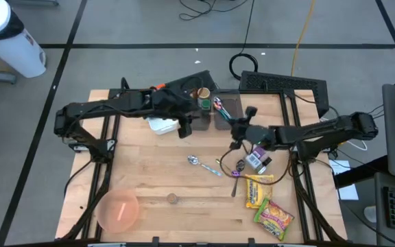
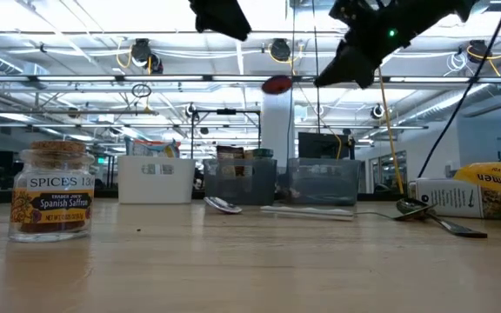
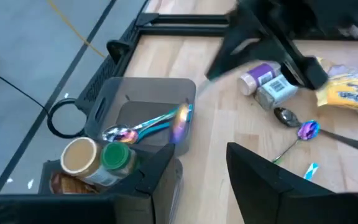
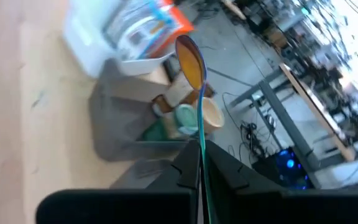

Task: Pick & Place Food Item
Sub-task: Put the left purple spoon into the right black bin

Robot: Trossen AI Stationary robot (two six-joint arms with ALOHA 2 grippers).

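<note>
Nearest the low camera, a jar of Spanish saffron (image 2: 50,193) is standing on the worktop (image 1: 156,178). We are holding our right end effector (image 4: 201,163) clamped on the handle of an iridescent spoon (image 4: 191,62), raised above the grey bins (image 1: 214,110). Our left end effector (image 3: 201,165) is hovering above the bin with the jars, fingers parted and gripping nothing. Ramen packets (image 1: 266,206) are lying near the worktop's front right corner.

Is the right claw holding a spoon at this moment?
Yes: in the right wrist view the right claw is shut on the thin handle of a spoon, whose bowl sticks out ahead of it.
</note>
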